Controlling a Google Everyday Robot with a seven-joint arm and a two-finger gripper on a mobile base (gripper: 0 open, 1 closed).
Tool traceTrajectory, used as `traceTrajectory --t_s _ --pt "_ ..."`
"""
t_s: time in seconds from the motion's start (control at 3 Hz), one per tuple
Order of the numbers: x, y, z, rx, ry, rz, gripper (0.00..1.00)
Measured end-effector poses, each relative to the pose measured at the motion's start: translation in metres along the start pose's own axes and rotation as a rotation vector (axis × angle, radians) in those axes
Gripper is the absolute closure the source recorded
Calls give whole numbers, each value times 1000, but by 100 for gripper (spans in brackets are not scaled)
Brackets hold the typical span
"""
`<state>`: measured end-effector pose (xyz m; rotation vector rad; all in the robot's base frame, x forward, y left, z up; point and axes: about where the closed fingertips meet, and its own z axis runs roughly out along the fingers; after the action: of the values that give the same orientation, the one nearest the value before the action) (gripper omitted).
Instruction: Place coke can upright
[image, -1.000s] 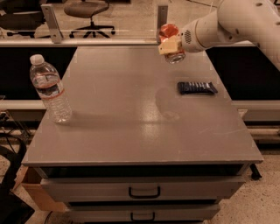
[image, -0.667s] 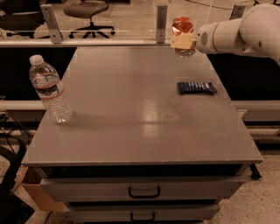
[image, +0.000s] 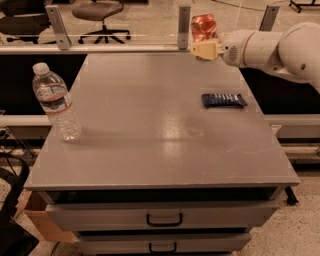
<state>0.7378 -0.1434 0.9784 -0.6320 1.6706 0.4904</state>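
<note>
Nearest the camera, two grey metal drawers (image: 100, 218) with dark handles sat under the flat grey table (image: 150, 135), the lower one cut off by the bottom edge. On the tabletop's left side stood one clear plastic water bottle (image: 56, 102) with a white cap, upright. Further back on the right lay one flat dark blue packet (image: 224, 100), well apart from the bottle. Beyond the packet, over the table's far edge, the white robot arm (image: 272, 46) reached in from the right, its upper part cut off by the frame. At its tip the cream-coloured two-finger gripper (image: 203, 40) was closed on the one small red-orange, dented metal coke can (image: 204, 25), holding it in the air clear of the tabletop. The can sat directly above the one visible finger (image: 205, 50) and touched it. The can's lower end was hidden behind that finger, the second finger could not be made out, and whether the can was upright or tilted was hard to tell. Behind the table, three grey metal posts (image: 184, 25) rose from a rail, and dark office chairs (image: 97, 11) stood on the floor beyond, their tops cut off.
</note>
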Motion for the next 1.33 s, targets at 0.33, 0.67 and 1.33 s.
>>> traceTrajectory --t_s 0.33,0.67,1.33 --pt "-7 41 7 -52 -32 -200 100" --pt "-12 53 12 -68 -48 -298 100" --pt "-8 56 17 -58 -49 -273 100"
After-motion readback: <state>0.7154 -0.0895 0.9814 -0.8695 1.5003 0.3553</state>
